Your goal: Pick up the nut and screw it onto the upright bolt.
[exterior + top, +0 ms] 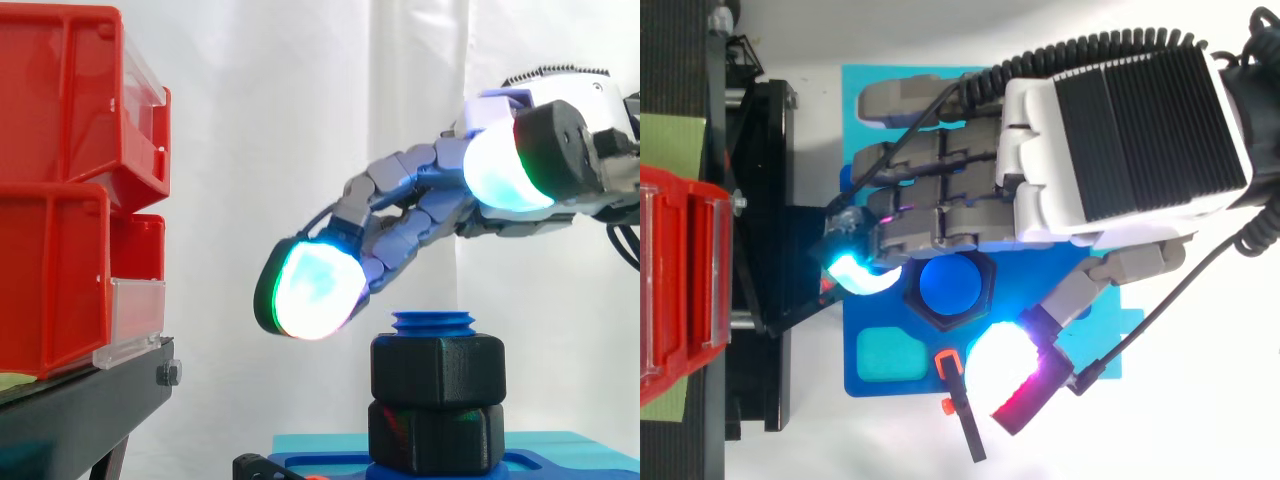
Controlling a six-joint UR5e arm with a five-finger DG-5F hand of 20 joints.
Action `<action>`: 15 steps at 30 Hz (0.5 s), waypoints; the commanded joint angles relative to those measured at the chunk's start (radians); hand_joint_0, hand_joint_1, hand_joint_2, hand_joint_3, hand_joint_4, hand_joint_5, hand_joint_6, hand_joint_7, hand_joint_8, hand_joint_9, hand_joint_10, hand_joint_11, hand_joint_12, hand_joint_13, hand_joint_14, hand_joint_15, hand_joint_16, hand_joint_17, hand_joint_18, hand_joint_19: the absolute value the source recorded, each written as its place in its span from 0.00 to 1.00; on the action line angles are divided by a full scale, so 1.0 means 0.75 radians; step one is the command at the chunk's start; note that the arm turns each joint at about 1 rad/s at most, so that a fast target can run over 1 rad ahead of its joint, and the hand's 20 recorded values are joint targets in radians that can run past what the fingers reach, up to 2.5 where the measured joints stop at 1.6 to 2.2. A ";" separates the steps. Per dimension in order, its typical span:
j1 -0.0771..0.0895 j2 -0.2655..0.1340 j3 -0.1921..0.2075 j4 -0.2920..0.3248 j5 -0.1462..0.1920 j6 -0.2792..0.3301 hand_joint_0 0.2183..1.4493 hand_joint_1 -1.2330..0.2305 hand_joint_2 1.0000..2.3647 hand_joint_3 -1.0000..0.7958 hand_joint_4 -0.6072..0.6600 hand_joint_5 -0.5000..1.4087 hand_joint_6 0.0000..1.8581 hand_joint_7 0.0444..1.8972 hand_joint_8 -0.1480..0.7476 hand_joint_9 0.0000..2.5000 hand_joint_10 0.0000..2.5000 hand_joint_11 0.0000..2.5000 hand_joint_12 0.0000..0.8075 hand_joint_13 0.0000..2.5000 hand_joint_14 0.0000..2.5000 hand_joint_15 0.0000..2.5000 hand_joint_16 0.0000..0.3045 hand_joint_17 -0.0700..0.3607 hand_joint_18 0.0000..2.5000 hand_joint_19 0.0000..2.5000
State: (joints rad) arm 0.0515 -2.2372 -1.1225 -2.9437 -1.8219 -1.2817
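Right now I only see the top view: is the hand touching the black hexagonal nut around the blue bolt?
Observer: No. From the side, the hand hovers above the upper black hexagonal nut, clear of it.
Operator: Upper?
Observer: A second black hexagonal nut sits directly under it.
Operator: Is the bolt through?
Observer: Yes, the tip of the blue threaded bolt sticks out above the upper nut.

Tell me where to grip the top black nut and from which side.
Probably best: pinch two opposite flat faces of the top nut, coming down from above. Its hexagon sits level around the upright bolt, sides exposed, and the open hand hangs just over it.
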 commanded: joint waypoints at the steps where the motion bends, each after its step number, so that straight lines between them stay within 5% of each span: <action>1: 0.003 0.001 -0.029 0.037 -0.001 0.001 0.21 0.71 0.00 0.28 0.55 0.16 0.27 0.29 0.40 0.22 0.00 0.00 0.38 0.16 0.00 0.00 0.11 0.34 0.02 0.00; 15: 0.005 0.001 -0.039 0.033 -0.001 0.003 0.21 0.72 0.00 0.28 0.57 0.18 0.27 0.32 0.41 0.22 0.00 0.00 0.38 0.16 0.00 0.00 0.11 0.34 0.02 0.00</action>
State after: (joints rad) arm 0.0552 -2.2367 -1.1520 -2.9184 -1.8223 -1.2788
